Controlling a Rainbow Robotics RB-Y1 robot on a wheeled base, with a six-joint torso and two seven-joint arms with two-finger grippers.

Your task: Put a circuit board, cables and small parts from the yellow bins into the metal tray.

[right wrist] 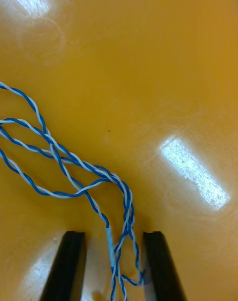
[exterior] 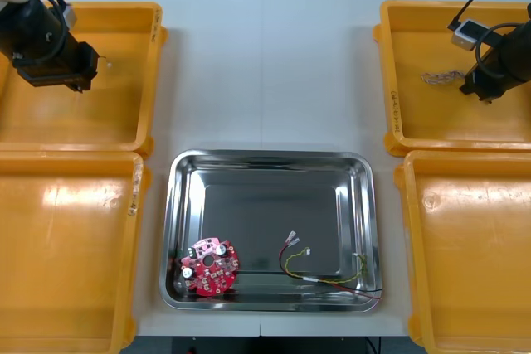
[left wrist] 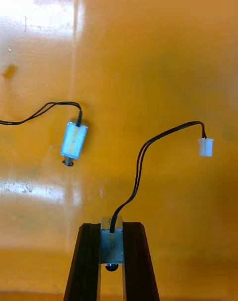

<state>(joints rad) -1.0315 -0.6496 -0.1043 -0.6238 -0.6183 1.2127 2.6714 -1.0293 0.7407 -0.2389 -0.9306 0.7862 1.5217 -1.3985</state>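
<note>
Over the far left yellow bin [exterior: 124, 14], my left gripper [exterior: 83, 72] [left wrist: 111, 227] is shut on the small metal block at one end of a black cable [left wrist: 141, 162]. The cable's white plug [left wrist: 205, 146] hangs free ahead of the fingers. My right gripper [exterior: 481, 90] [right wrist: 114, 236] is low in the far right yellow bin [exterior: 415, 22] and open, its fingers [right wrist: 69, 264] either side of a twisted blue and white cable [right wrist: 64, 167] [exterior: 440, 78]. The metal tray [exterior: 182, 205] holds a round red circuit board [exterior: 210, 267] and a red and yellow cable [exterior: 323, 269].
A second black cable with a metal block [left wrist: 74, 140] lies on the bin floor beside my left fingers. Two near yellow bins [exterior: 66, 246] [exterior: 473, 246] flank the tray. White table runs between the far bins.
</note>
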